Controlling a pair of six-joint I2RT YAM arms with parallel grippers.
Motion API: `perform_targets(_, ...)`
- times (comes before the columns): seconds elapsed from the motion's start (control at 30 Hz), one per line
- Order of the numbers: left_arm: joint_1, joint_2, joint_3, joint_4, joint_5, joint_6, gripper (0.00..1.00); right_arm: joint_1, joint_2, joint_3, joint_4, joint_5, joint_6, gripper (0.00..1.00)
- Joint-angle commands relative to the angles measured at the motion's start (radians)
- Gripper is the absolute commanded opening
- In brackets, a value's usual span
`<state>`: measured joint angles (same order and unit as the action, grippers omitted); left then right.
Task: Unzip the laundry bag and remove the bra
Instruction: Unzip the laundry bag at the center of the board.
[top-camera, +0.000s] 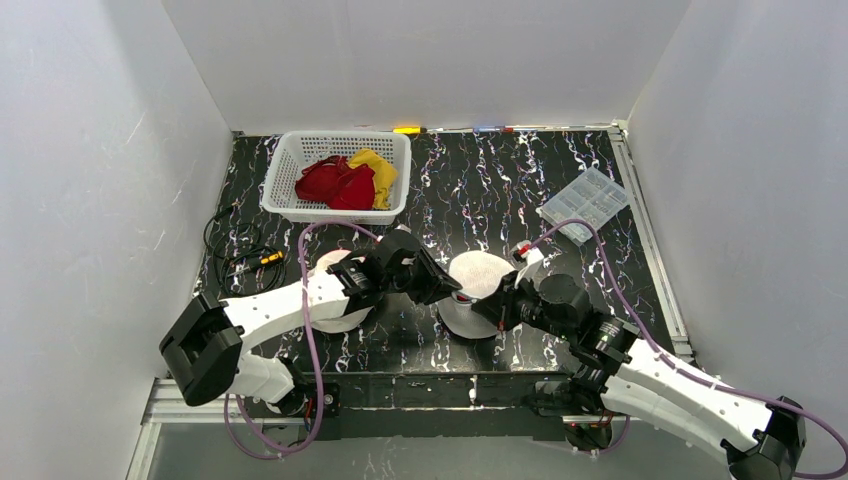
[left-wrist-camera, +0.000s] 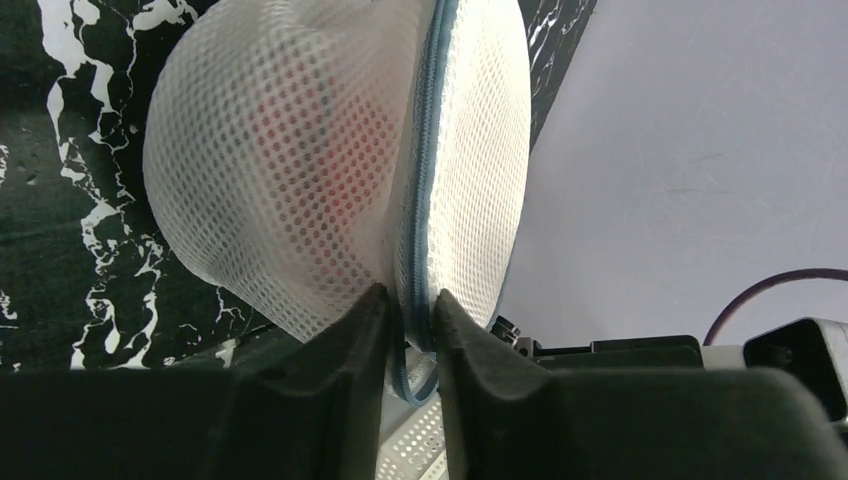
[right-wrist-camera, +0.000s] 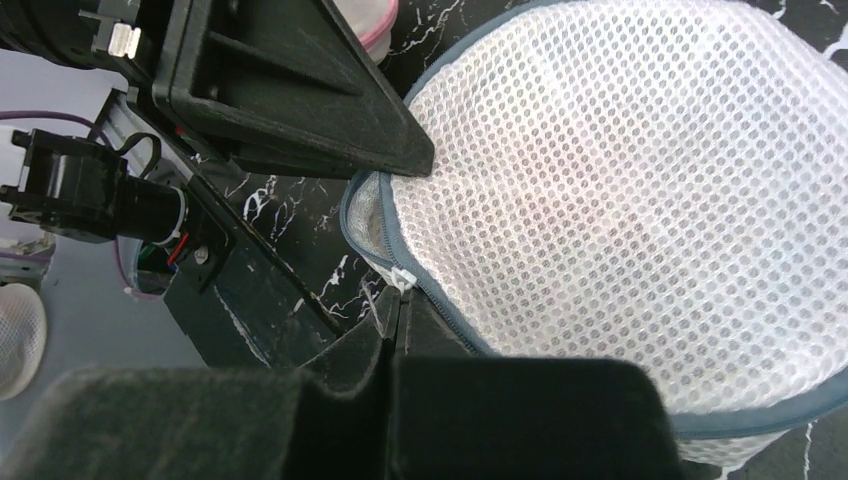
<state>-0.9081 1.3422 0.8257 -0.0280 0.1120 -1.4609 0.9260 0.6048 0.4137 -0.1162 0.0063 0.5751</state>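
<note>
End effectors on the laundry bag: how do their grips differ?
Left end effector pinches the laundry bag at its zippered rim, mesh filling its gap; right end effector is fully shut on the white zipper pull. Left reaches from the bag's left, right from its right. Both grip one bag.

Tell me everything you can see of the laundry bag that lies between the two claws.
The laundry bag is a round, domed pouch of white mesh with a blue-grey zipper along its rim. Something reddish shows through the mesh. It is tilted up from the black marbled table. The left claw pinches its zipped rim; the right claw is shut at the white zipper pull, where a small gap shows.
</note>
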Motion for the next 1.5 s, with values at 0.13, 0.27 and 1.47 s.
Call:
perform_targets(0.13, 0.004, 0.011, 0.004, -0.017, -0.044, 0.065, 0.00, 0.008, -0.040, 0.079, -0.113, 0.084, -0.031, 0.01)
perform_targets(0.27, 0.012, -0.009, 0.013, -0.053, -0.080, 0.095, 0.00, 0.008, -0.042, 0.113, -0.175, 0.120, -0.022, 0.01)
perform_targets(1.47, 0.284, 0.047, 0.246, -0.403, 0.306, 0.641, 0.82, 0.008, -0.011, 0.098, -0.123, 0.171, 0.065, 0.01)
